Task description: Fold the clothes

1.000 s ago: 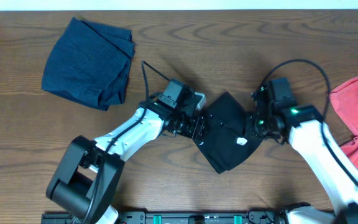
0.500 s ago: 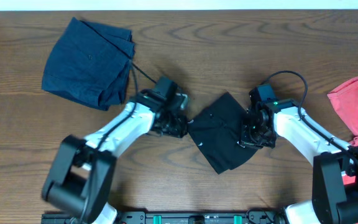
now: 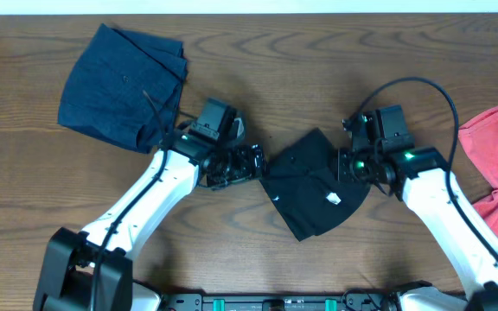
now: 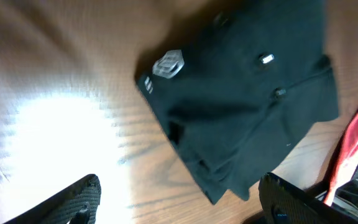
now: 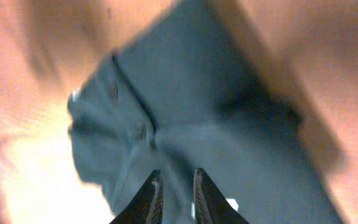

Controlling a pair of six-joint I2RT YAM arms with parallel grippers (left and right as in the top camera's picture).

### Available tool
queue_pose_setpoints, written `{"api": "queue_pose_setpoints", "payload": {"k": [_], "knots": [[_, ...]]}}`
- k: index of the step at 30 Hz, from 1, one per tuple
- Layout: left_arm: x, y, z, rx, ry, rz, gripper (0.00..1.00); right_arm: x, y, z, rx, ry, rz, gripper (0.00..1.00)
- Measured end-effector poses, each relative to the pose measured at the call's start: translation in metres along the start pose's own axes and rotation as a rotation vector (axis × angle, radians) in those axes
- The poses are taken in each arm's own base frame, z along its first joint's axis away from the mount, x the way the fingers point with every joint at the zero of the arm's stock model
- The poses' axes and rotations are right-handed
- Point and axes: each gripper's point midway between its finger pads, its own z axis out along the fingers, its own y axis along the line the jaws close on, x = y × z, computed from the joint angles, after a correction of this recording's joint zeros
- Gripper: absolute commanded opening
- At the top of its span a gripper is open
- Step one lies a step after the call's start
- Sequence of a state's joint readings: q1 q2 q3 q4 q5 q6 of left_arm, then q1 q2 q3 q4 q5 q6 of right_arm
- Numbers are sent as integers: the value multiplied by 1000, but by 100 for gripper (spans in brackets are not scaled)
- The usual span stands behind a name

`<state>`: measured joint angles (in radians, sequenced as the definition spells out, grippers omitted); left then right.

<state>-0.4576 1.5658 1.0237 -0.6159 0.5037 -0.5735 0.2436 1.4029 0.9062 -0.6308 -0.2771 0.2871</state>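
Both arms have shifted since the earlier overhead frame: the left end effector point(image 3: 256, 162) now sits just beside the left corner of the black T-shirt point(image 3: 311, 186) rather than on it, and the right end effector point(image 3: 346, 164) has moved up to the shirt's upper right edge. The shirt lies as a folded, diamond-shaped bundle in the middle of the table point(image 3: 318, 69), a small white print mark facing up.

In the left wrist view, the left end effector point(image 4: 179, 182) has its fingers spread wide, with nothing gripped and the black T-shirt point(image 4: 247, 106) ahead of them. In the right wrist view, the right end effector point(image 5: 176, 179) has its fingers nearly together over the black T-shirt point(image 5: 229, 124) (whether they pinch cloth I cannot tell).

A navy-blue garment point(image 3: 124, 86) lies bunched at the far left, and a coral-red T-shirt point(image 3: 495, 164) lies at the right edge.
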Motion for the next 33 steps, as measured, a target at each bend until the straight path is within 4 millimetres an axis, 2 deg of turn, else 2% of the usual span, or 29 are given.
{"api": "queue_pose_setpoints", "payload": {"k": [4,6,8,11,15,18,22,26,30,32,33], "knots": [[13,-8,22,33,17,14,52,-21,-6,22,19,-53,-24,12],[15,-23,33,80,-9,83,36,-21,-12,34,34,-37,-22,8],[16,-36,41,122,-34,143,28,-15,-18,45,49,-4,-15,5],[22,-47,55,148,-40,205,24,-1,-27,57,79,64,6,1],[23,-27,81,81,-3,186,22,28,-45,61,164,178,90,1],[14,-15,97,73,2,163,22,47,-53,55,221,245,173,1],[-12,-9,98,109,-51,139,22,61,-58,49,264,298,256,1],[-48,6,87,145,-110,71,22,62,-58,49,270,299,272,1],[-88,4,59,231,-166,39,24,58,-55,51,240,288,210,6],[-100,-1,46,258,-169,37,29,55,-49,50,201,287,157,11],[-101,-3,39,264,-159,33,34,53,-42,48,158,283,107,13]]}}
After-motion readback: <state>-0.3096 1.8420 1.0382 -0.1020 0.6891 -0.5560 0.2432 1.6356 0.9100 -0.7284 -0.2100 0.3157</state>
